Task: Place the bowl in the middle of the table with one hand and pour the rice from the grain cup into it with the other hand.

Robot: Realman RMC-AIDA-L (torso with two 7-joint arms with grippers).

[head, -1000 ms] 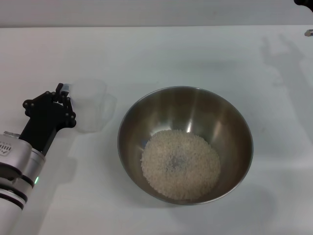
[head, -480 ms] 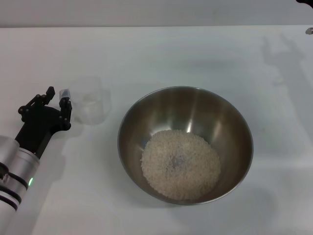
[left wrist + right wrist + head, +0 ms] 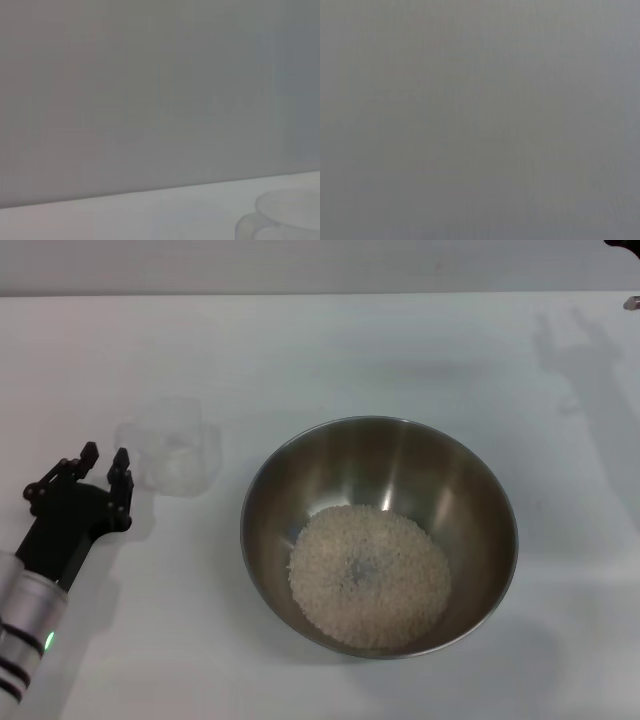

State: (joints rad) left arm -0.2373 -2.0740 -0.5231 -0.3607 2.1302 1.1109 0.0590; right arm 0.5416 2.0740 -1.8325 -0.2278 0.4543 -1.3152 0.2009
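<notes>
- The stainless-steel mixing bowl [image 3: 379, 535] stands upright on the white table [image 3: 330, 350], close to the middle of the head view and slightly toward the near edge.
- A round, pale heap of rice [image 3: 370, 575] covers the bottom of the bowl; the bowl's shiny inner wall shows bare above it all the way round.
- The grain cup [image 3: 172, 445], clear and frosted, stands upright on the table to the robot's left of the bowl, apart from the bowl's rim. No rice can be seen in it.
- In the left wrist view a pale curved edge of the grain cup [image 3: 292, 212] shows on the table surface, with a plain grey wall [image 3: 150, 90] behind it.
- The left gripper [image 3: 104, 472] is low over the table just beside the grain cup, on the side away from the bowl. Its two black fingers [image 3: 122, 462] are spread apart and hold nothing; a narrow gap of table shows between the fingertips and the cup.
- The left arm [image 3: 30, 620], silver-grey with a small green light, runs from the gripper toward the near left corner of the head view.
- Of the right arm, only a dark scrap shows at the far right corner of the head view; the right gripper is not seen, and the right wrist view is uniformly grey.
</notes>
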